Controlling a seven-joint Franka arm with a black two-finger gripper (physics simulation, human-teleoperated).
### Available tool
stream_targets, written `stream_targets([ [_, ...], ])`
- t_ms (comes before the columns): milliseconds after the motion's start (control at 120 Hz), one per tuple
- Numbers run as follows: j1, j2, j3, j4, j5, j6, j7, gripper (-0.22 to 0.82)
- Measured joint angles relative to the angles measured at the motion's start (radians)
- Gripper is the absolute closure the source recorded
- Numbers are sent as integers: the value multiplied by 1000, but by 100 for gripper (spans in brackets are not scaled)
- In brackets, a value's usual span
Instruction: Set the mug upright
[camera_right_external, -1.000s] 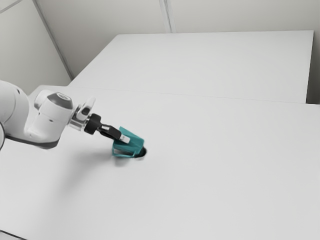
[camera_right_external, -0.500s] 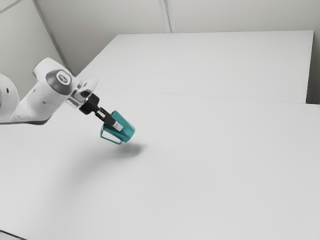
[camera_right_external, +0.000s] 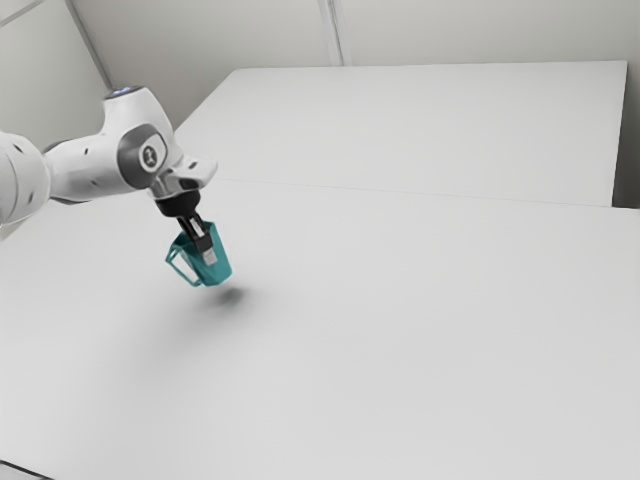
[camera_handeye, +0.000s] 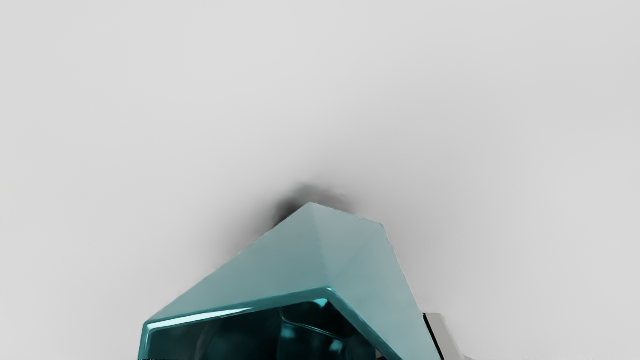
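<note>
Right now, clamped on the teal mug (camera_right_external: 220, 255) with the black gripper (camera_right_external: 207, 250), held up off the white table (camera_right_external: 400, 300). Reaching in from the exterior view's left with the white arm (camera_right_external: 90, 168), bent at the wrist and pointing down at a slant. In the exterior view, to be found on the near side of the mug: a pale-tipped finger (camera_right_external: 209, 257), lying flat along the outer wall.

Not upright yet: tilted, leaning with its open end up toward the exterior view's left and its base lower, toward the exterior view's right. Sticking out on the exterior view's left, the handle (camera_right_external: 182, 273), angular and open in the middle. Just below the base, on the table, a soft dark shadow (camera_right_external: 232, 297), set a little toward the exterior view's right.

Seen from the wrist, open mouth facing the camera, with an angular rim (camera_handeye: 240, 307) and a dark, glossy inside. Faceted along the outer walls, narrowing in view toward the far end, with the shadow peeking out beyond. Against one outer wall, a light grey fingertip (camera_handeye: 442, 332); too hidden to make out, the opposite contact.

Past the table in the exterior view, another flat white surface (camera_right_external: 430, 120), then pale grey walls (camera_right_external: 200, 40).
</note>
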Motion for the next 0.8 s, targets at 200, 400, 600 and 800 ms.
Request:
stream_targets([
  [200, 1, 37, -7, 1, 106, -2, -89, 76],
  [400, -1, 55, -11, 0, 158, 2, -154, 76],
  [600, 0, 72, -12, -1, 168, 6, -202, 76],
  [800, -1, 72, -16, -10, 169, 8, -242, 71],
])
